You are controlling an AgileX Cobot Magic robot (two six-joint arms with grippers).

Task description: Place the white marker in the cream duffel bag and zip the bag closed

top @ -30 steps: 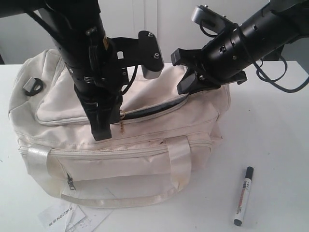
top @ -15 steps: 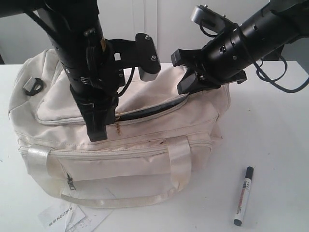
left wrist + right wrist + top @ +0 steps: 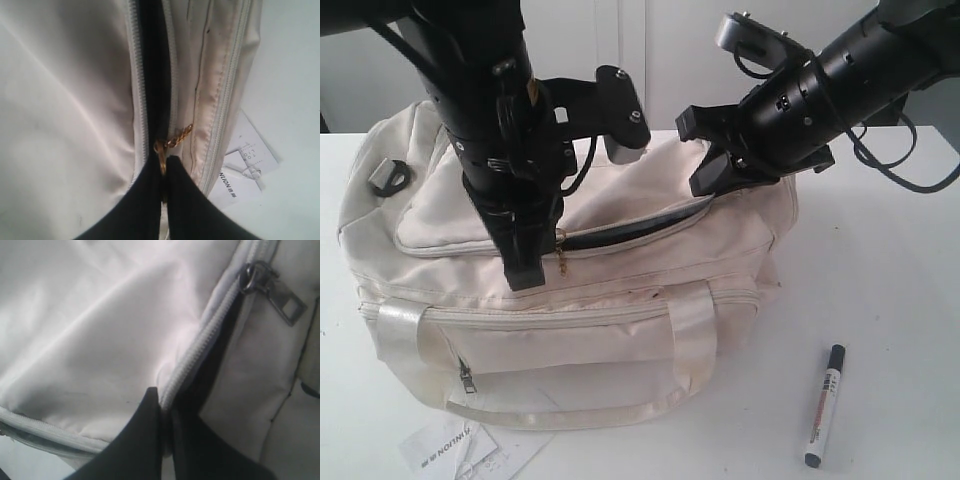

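Marker (image 3: 824, 404) lies on desk (image 3: 890, 260), right of bag (image 3: 570, 330) and apart from it; not yet packed. Top zip part open, black lining showing. Left claw (image 3: 164, 172) pinched shut on gold zip pull (image 3: 163, 159). Right claw (image 3: 162, 407) shut on flap edge beside the zip. Left to do: pick marker, insert, zip closed.
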